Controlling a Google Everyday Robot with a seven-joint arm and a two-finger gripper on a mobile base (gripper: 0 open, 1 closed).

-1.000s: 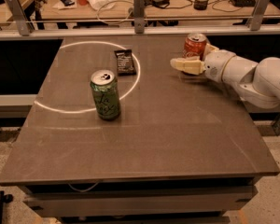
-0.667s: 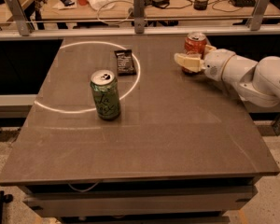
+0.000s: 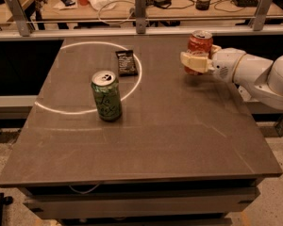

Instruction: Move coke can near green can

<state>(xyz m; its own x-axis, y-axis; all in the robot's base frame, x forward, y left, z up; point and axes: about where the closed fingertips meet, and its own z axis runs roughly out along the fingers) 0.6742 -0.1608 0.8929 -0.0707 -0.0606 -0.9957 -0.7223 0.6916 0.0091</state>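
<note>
table (image 3: pixel 179 140): dark slab worktop, takes up most of the view. There's a cluttered bench past the far edge, not our problem.

ring (image 3: pixel 61 109): thin white circle on the left half, running from near the far edge down towards the left edge.

arm (image 3: pixel 269 76): chunky white thing coming in over the right edge, reaching towards the far right corner.

gripper (image 3: pixel 194 59): by the far right corner, wrapped round the coke can. One cream finger lies across the can's front and the other peeks out behind it, so they look clamped on it, not spread.

green can (image 3: pixel 106 98): upright, left of centre, sitting right about on the near arc of the ring. Well apart from the coke can.

coke can (image 3: pixel 200 44): upright near the far right corner, held in the gripper, roughly opposite the green can across the table. Can't say if its base touches the top or hangs just off it. My guess is it's light and stiff enough, but the thin wall is slick and will dent if squeezed hard. The mid-height grab it's got now looks like the right spot, since that keeps it from tipping on the way over.

packet (image 3: pixel 126 62): small black snack packet lying flat inside the ring's far side, between the cans but nearer the green one. Worth steering clear of.

coke top (image 3: pixel 202 34): silver lid, facing up. The rim is the stiffest bit, though I wouldn't grab there.
</note>
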